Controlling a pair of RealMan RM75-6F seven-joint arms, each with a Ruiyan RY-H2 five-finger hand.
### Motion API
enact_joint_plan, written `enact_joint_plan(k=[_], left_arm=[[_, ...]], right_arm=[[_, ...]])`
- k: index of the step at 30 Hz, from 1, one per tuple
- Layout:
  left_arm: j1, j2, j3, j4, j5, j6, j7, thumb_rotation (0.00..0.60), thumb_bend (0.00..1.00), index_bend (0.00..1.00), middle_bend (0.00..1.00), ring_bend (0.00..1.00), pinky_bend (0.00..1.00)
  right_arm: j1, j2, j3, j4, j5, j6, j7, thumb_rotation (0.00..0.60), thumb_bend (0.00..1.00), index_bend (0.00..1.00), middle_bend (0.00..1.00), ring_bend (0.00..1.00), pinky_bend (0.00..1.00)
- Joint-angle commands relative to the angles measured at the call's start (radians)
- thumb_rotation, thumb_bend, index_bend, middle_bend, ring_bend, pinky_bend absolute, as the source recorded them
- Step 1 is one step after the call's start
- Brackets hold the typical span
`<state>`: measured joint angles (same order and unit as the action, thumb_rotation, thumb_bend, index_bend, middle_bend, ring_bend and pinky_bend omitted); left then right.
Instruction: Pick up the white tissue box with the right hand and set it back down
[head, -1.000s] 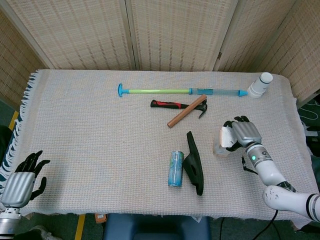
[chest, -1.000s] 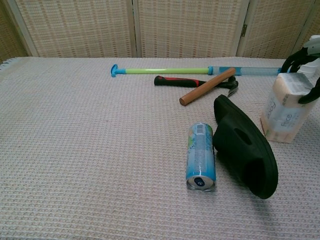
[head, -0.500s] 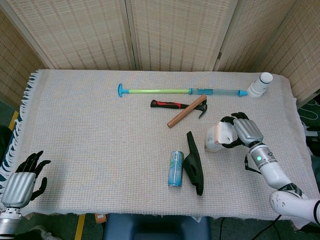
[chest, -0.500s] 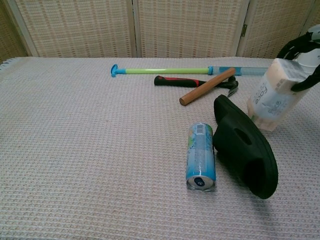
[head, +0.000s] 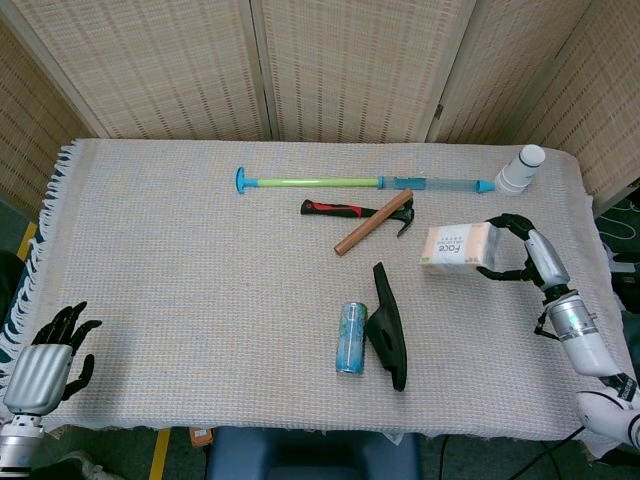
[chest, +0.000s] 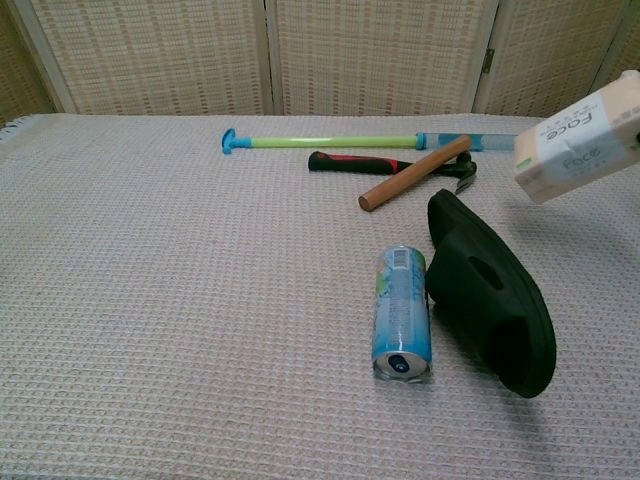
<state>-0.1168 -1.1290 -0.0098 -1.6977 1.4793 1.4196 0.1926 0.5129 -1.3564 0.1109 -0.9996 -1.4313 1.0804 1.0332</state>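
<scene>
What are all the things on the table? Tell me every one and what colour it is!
tissue box: 1, white, held up above the table at right
can: 1, blue, lying near the front middle
slipper: 1, black, right beside the can
hammer: 1, red and black handle, middle back
wooden stick: 1, brown, lying across the hammer
long pole: 1, green and blue, back
bottle: 1, white, back right corner
tablecloth: 1, beige
left hand: 1, black and silver, front left, holds nothing
right hand: 1, holds the tissue box
</scene>
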Motion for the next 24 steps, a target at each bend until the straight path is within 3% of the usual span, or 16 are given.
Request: enact_joint_plan(k=[1, 3, 6, 9, 15, 24], left_arm=[[0.000, -0.001, 0.000, 0.000, -0.001, 0.000, 0.003, 0.600, 0.53, 0.23, 0.00, 0.00, 0.18], [-0.001, -0.002, -0.001, 0.002, -0.006, -0.003, 0.006, 0.600, 0.53, 0.23, 0.00, 0.00, 0.18], [-0.001, -0.003, -0.002, 0.003, -0.008, -0.004, 0.008, 0.600, 0.53, 0.23, 0.00, 0.00, 0.18], [-0.001, -0.003, -0.003, 0.004, -0.011, -0.004, 0.007, 0.600, 0.53, 0.23, 0.00, 0.00, 0.18], [-0.003, -0.005, -0.004, 0.007, -0.017, -0.010, 0.011, 0.600, 0.53, 0.23, 0.00, 0.00, 0.18], [-0.005, -0.009, -0.005, 0.007, -0.027, -0.016, 0.019, 0.600, 0.53, 0.23, 0.00, 0.00, 0.18]], right_arm=[[-0.034, -0.095, -0.010, 0.126, -0.060, 0.058, 0.150, 0.600, 0.33, 0.43, 0.37, 0.27, 0.00], [-0.035, -0.138, -0.024, 0.203, -0.090, 0.080, 0.341, 0.600, 0.34, 0.43, 0.37, 0.27, 0.00], [-0.027, -0.191, -0.067, 0.355, -0.154, 0.119, 0.516, 0.600, 0.34, 0.43, 0.37, 0.27, 0.00], [-0.018, -0.239, -0.086, 0.466, -0.175, 0.130, 0.616, 0.600, 0.34, 0.44, 0.37, 0.27, 0.00], [0.002, -0.290, -0.126, 0.585, -0.204, 0.105, 0.682, 0.600, 0.35, 0.44, 0.37, 0.27, 0.00], [0.018, -0.336, -0.155, 0.667, -0.212, 0.066, 0.717, 0.600, 0.36, 0.44, 0.37, 0.27, 0.00]])
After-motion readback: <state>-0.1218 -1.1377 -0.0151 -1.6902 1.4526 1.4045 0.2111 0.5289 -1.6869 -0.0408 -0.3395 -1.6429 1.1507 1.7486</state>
